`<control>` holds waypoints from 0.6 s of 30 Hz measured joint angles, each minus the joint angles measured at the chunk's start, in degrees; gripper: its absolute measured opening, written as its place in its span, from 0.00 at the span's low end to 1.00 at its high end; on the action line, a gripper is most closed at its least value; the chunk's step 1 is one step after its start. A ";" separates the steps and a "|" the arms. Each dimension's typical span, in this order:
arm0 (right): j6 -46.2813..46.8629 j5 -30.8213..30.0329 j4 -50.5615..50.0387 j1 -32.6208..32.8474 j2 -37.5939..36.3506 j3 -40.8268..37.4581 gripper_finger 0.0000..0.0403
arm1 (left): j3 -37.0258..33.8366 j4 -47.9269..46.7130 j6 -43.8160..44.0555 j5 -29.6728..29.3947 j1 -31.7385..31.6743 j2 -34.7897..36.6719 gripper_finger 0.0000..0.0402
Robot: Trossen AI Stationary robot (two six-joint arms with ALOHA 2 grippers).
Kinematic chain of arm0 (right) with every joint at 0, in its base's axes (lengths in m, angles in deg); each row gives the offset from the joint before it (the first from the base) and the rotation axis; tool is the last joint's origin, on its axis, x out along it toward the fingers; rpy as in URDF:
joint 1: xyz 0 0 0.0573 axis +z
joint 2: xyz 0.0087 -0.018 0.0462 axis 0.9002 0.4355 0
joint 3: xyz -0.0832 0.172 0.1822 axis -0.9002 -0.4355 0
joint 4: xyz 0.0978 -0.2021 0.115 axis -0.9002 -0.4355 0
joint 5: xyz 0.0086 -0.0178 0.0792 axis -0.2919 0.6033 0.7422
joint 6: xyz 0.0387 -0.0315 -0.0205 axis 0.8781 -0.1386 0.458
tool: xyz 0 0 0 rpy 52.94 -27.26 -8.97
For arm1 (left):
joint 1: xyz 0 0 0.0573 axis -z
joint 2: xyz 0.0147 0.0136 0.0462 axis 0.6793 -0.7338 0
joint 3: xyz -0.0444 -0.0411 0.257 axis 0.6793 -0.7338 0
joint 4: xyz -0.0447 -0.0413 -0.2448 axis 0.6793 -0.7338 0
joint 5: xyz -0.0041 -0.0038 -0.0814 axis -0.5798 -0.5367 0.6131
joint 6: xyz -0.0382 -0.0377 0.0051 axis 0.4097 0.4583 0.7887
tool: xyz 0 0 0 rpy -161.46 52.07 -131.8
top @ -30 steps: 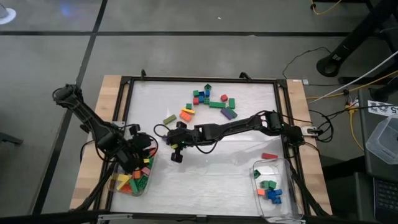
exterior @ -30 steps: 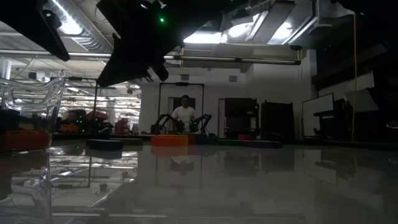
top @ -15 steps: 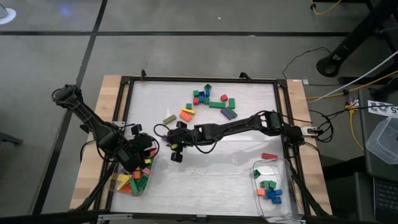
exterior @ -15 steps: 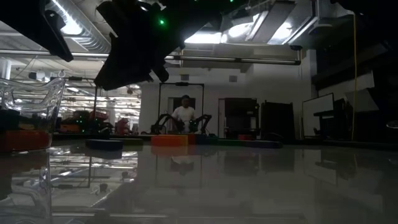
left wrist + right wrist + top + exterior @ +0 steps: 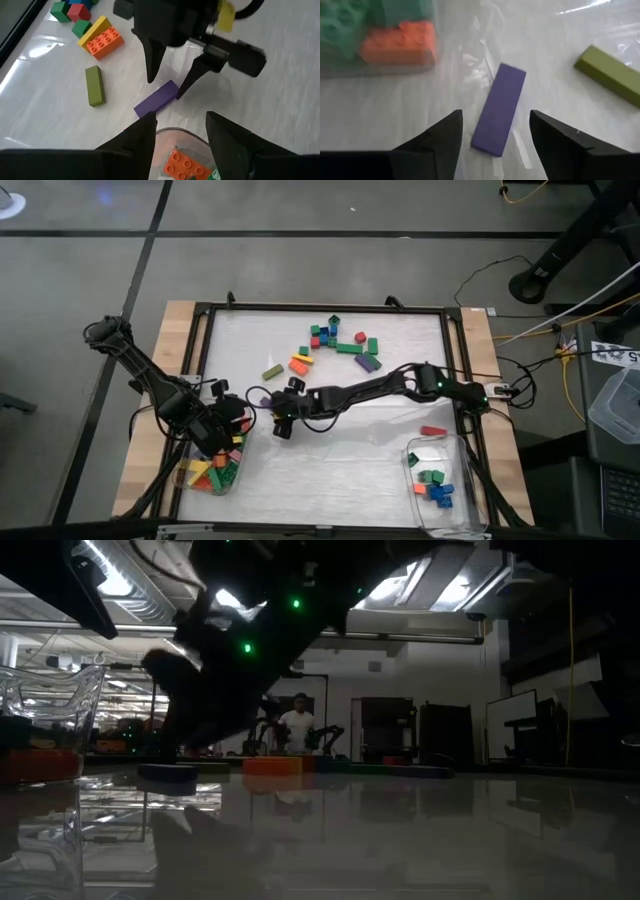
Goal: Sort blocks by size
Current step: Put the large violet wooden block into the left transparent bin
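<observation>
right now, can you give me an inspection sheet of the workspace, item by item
surface: glossy white table top inside a dark frame on a wooden base
job's things: long purple plastic block lies flat beside the left clear plastic tub of mixed bricks; long olive-green block nearby; loose brick cluster at the far side; right clear tub holds a few small bricks; red block beside it
clutter: nothing seen
grippers: right gripper open, fingers straddling the purple block; left gripper open above the left tub's rim
cables: yellow and black leads on the floor to the right
surroundings: a person stands far behind the table
</observation>
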 joint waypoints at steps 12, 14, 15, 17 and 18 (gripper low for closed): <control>2.79 -0.38 0.12 -0.57 2.58 -0.04 0.58 | 0.00 0.00 0.37 0.00 0.00 0.00 0.40; 2.79 0.01 0.16 -0.70 2.58 -0.04 0.56 | 0.00 0.01 0.37 0.00 0.00 0.00 0.40; 2.73 0.13 0.18 -0.88 2.58 -0.04 0.54 | 0.00 0.00 0.37 0.00 0.00 0.00 0.40; 2.75 1.20 0.08 -1.10 2.58 -0.04 0.48 | 0.00 0.02 0.37 0.00 0.00 0.00 0.40; 2.74 1.79 -0.03 -1.31 2.58 -0.04 0.44 | 0.00 0.00 0.37 0.00 0.00 0.00 0.40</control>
